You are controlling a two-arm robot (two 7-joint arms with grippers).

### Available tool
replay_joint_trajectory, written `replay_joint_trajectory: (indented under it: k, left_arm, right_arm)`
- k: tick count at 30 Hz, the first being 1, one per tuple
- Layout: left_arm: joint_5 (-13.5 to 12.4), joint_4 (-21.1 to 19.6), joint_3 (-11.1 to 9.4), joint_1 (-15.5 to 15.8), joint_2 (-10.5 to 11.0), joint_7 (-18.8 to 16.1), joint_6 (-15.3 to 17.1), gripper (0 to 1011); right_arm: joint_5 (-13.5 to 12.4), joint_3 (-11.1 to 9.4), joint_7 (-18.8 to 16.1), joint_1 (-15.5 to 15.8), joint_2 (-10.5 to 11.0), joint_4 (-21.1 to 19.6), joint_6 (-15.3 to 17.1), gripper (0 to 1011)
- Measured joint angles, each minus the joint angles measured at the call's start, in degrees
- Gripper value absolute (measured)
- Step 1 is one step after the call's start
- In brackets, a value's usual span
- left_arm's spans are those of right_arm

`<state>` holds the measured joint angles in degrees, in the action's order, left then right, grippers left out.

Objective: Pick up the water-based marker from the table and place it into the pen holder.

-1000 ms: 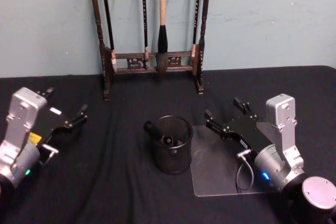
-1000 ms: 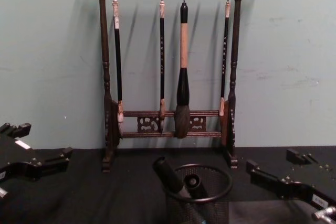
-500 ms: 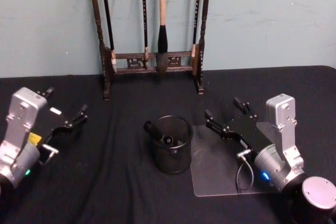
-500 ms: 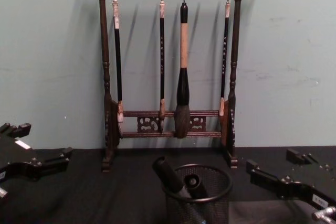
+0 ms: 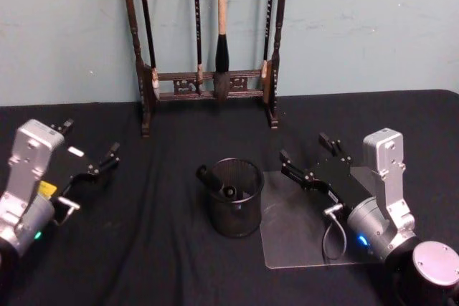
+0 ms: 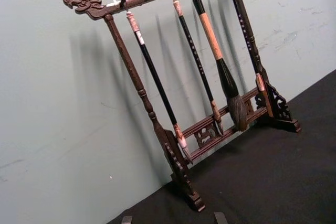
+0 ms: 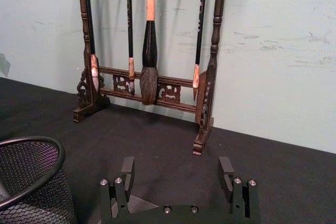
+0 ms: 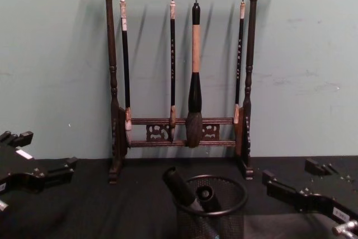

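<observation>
Marker (image 5: 214,181) leans inside pen holder (image 5: 233,208), between both open hands.

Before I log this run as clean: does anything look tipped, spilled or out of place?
Nothing stands out. The pen holder stands upright, with two dark markers leaning inside. The brush rack stands straight against the wall, its brushes hanging. Both grippers, left and right, sit open and apart from the holder.
</observation>
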<state>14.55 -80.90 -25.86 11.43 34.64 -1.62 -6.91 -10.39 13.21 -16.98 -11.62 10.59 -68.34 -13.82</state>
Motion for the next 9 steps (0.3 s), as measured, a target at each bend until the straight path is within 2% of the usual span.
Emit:
replay_joint_trajectory:
  k: [9]
  left_arm:
    - [0.0,0.0,0.0,0.0,0.0,0.0,0.0,1009]
  right_arm:
    - [0.0,0.0,0.0,0.0,0.0,0.0,0.0,1002]
